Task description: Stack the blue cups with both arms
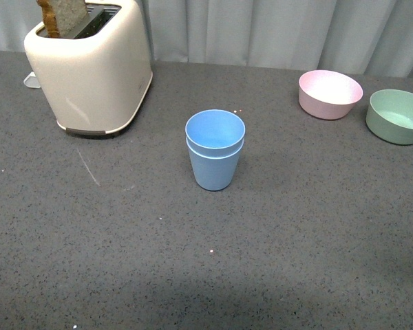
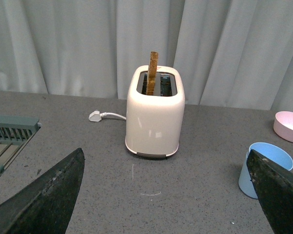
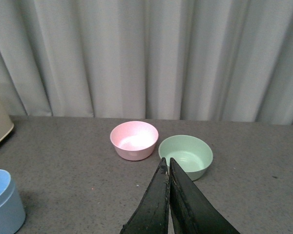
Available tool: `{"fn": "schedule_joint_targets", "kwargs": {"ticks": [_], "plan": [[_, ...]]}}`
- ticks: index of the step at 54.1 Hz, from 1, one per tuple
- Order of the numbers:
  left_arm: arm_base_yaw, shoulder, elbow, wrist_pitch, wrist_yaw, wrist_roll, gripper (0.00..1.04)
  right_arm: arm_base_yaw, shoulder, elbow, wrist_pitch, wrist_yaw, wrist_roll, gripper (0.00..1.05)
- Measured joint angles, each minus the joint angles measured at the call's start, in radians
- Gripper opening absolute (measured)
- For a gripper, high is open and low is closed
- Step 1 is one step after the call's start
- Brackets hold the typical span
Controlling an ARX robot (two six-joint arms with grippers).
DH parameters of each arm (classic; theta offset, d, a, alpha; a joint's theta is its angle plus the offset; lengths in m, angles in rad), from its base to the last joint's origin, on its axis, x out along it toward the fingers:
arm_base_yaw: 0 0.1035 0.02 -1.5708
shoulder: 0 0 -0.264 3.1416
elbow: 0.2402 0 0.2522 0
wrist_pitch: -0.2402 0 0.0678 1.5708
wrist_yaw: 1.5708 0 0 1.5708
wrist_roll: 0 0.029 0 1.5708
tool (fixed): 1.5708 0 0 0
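The two blue cups (image 1: pixel 215 149) stand upright in the middle of the grey table, one nested inside the other. Neither arm shows in the front view. In the left wrist view my left gripper (image 2: pixel 168 168) is open and empty, its fingers (image 2: pixel 49 197) spread wide, with the stacked cups (image 2: pixel 261 170) partly hidden behind the far finger. In the right wrist view my right gripper (image 3: pixel 167 162) is shut on nothing, raised above the table, and the cups (image 3: pixel 4 202) sit at the picture's lower edge, apart from it.
A cream toaster (image 1: pixel 89 65) with a slice of toast (image 1: pixel 62 15) stands at the back left, its plug (image 2: pixel 95 115) on the table. A pink bowl (image 1: pixel 330 94) and a green bowl (image 1: pixel 398 115) sit at the back right. A grey rack (image 2: pixel 10 129) shows in the left wrist view. Curtains hang behind.
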Motion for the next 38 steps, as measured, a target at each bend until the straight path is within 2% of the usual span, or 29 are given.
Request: {"fn": "schedule_joint_targets", "kwargs": {"ticks": [38], "plan": [[0.000,0.000,0.000,0.000,0.000,0.000,0.98,-0.008,-0.501,-0.058,-0.429,-0.007,0.000,0.01]]}}
